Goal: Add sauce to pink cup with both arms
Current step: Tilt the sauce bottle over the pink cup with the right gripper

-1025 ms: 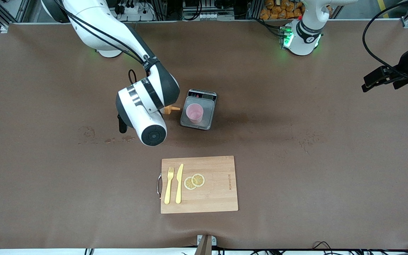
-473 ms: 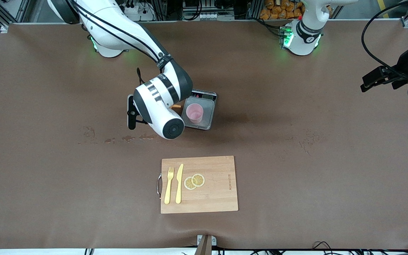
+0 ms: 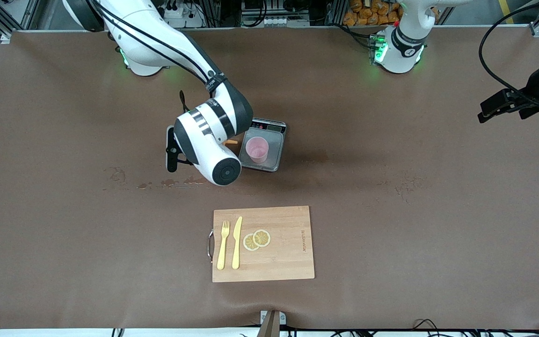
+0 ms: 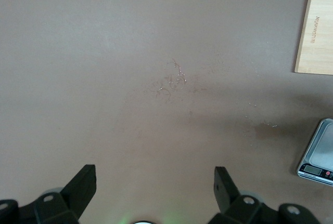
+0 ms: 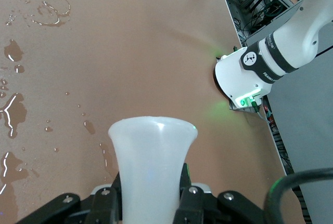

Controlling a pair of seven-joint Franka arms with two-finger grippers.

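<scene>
Front view: the right pincer [image 3: 225, 142] hangs just beside the pink cup [image 3: 257, 150], toward the right arm's end of the desk [image 3: 391, 224], most of it hidden under its own white wrist. In the right wrist view its fingers [image 5: 190, 195] are clamped on the sauce [image 5: 152, 169], whose whitish body fills the grip. The bottle lies tilted over, its orange nozzle [image 3: 232, 141] pointing at the cup and stopping short of the rim. The cup stands upright on a small grey scale [image 3: 262, 145]. Nearer the camera than the pincer, a wooden board [image 3: 263, 244] carries a yellow fork [image 3: 223, 245], a yellow knife [image 3: 237, 242] and two lemon slices [image 3: 257, 239]. The left pincer [image 4: 155, 190] waits over bare desk at the left arm's end, its fingers spread wide and holding nothing.
</scene>
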